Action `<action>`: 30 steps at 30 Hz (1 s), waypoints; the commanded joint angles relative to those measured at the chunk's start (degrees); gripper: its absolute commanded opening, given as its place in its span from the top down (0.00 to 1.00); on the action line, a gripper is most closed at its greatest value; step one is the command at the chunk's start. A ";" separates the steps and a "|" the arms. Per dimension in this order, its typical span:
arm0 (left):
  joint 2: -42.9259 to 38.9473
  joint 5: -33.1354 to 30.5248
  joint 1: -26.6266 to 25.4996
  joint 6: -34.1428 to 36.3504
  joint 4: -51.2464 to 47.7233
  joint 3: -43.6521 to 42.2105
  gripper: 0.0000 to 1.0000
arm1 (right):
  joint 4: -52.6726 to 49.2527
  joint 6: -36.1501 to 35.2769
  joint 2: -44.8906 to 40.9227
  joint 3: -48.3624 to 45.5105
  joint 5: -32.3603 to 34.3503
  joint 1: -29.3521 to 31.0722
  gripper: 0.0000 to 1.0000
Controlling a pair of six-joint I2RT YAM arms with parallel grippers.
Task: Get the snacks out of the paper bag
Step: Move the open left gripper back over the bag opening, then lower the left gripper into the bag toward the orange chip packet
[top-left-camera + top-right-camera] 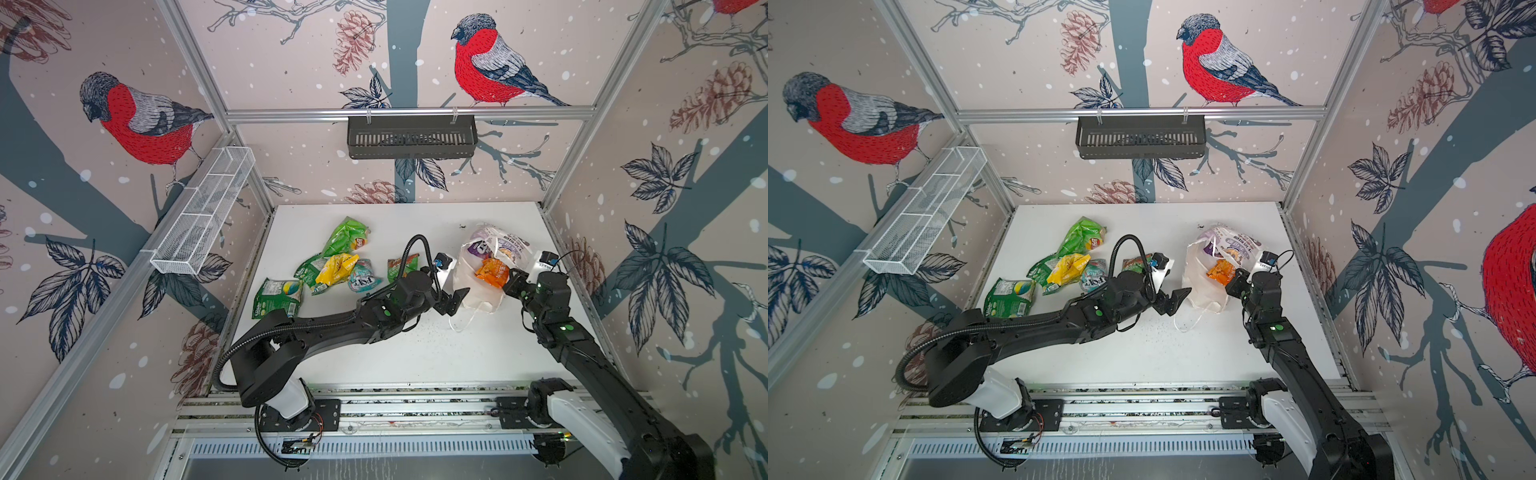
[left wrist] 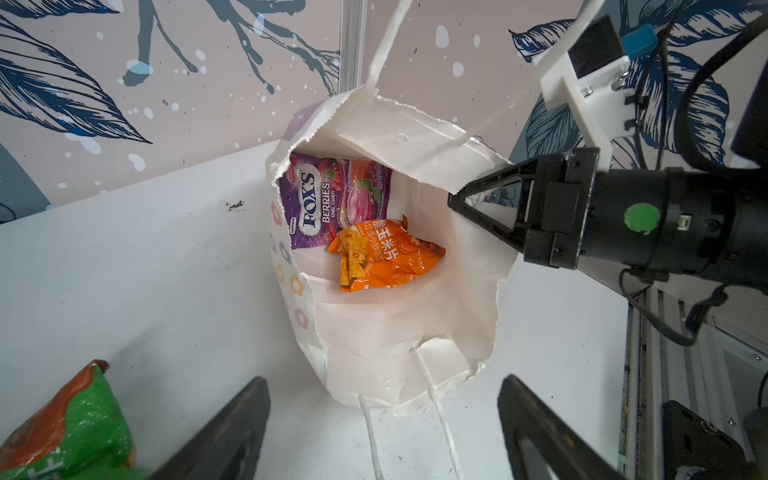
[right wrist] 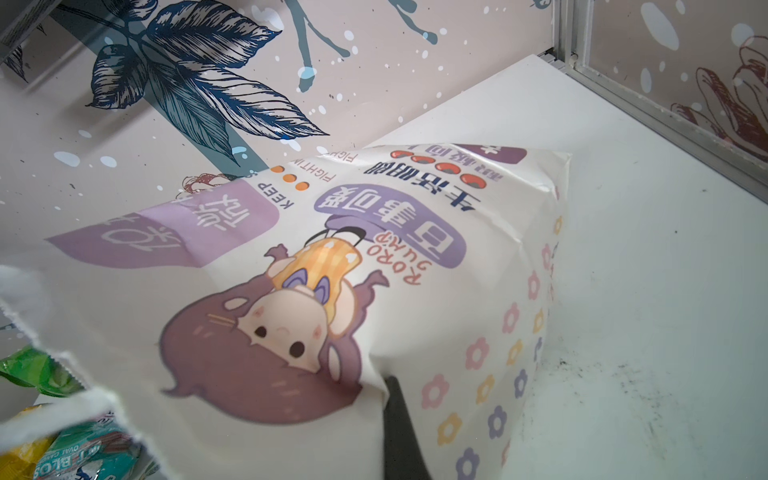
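Left gripper (image 2: 380, 384) spread, just before paper bag (image 2: 365, 332).

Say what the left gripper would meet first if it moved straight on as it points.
Probably the near lip of the bag, just ahead of the open left gripper; clearing that, it would enter the mouth and reach the orange packet. Depth is unclear.
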 commanded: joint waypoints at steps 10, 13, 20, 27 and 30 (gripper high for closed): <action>-1.23 3.63 -0.19 0.44 7.23 -3.22 0.15 | 3.80 1.64 3.07 0.61 -1.26 0.08 1.00; -1.49 4.19 -0.27 -0.29 9.04 -4.71 0.15 | 3.70 1.82 3.30 1.05 -2.26 0.17 1.00; 0.31 7.34 -0.62 -0.71 12.16 -5.95 0.16 | 3.43 1.50 2.43 1.09 -2.21 0.21 1.00; 2.67 9.98 -1.56 -0.59 14.19 -4.74 0.18 | 3.00 0.95 2.37 1.18 -2.52 0.20 1.00; 4.11 11.25 -1.86 0.24 14.62 -4.21 0.18 | 3.25 0.88 2.34 1.18 -2.91 0.18 1.00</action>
